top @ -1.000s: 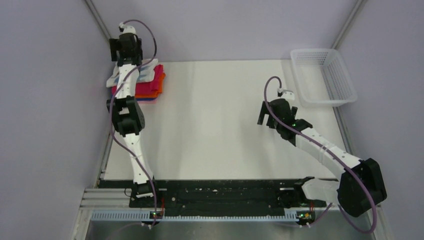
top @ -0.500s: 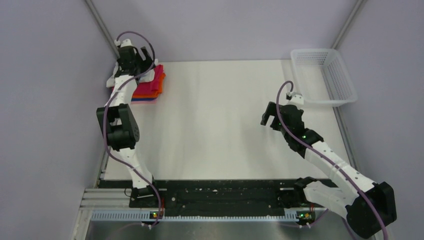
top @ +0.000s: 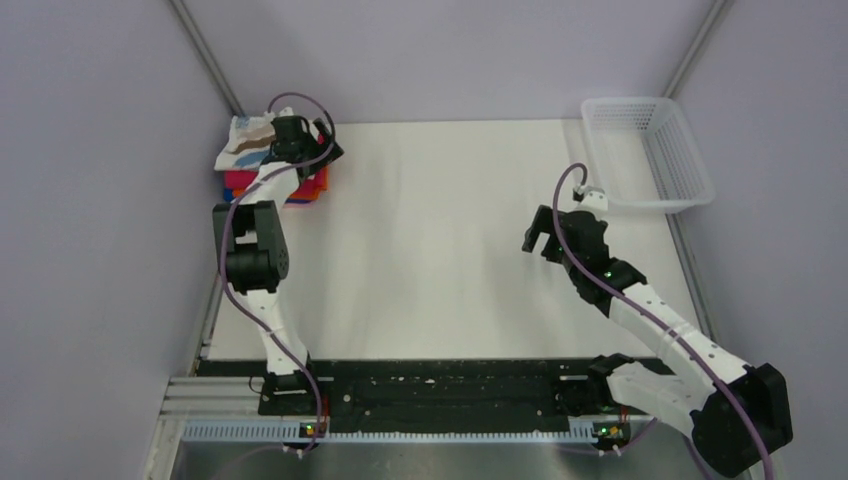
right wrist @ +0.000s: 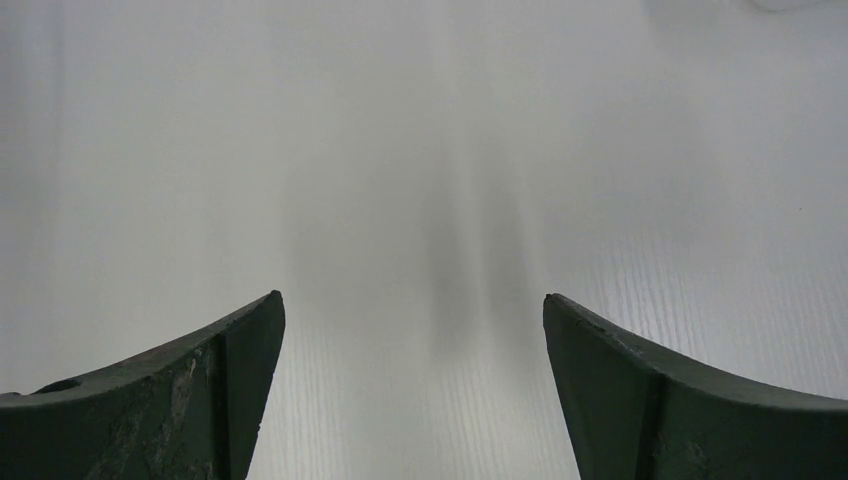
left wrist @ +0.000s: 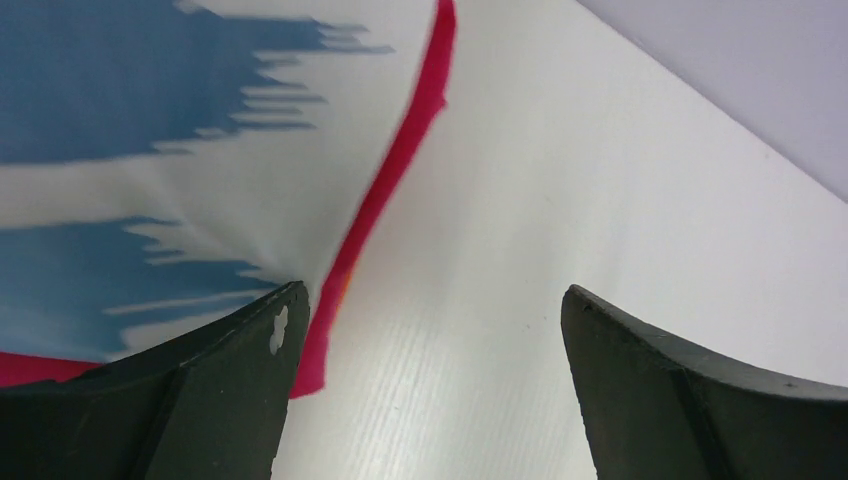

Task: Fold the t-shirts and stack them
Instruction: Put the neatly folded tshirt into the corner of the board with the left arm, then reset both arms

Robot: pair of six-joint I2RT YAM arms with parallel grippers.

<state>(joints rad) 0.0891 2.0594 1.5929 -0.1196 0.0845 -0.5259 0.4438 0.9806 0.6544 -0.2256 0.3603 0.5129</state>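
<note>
Top external: one shirt stack point(top: 243, 152), one basket point(top: 692, 160).

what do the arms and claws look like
The left arm and right arm are white links with black joint housings, a purple cable looping along each. The left claw and right claw have dark, wedge-shaped fingers with scuffed edges.
</note>
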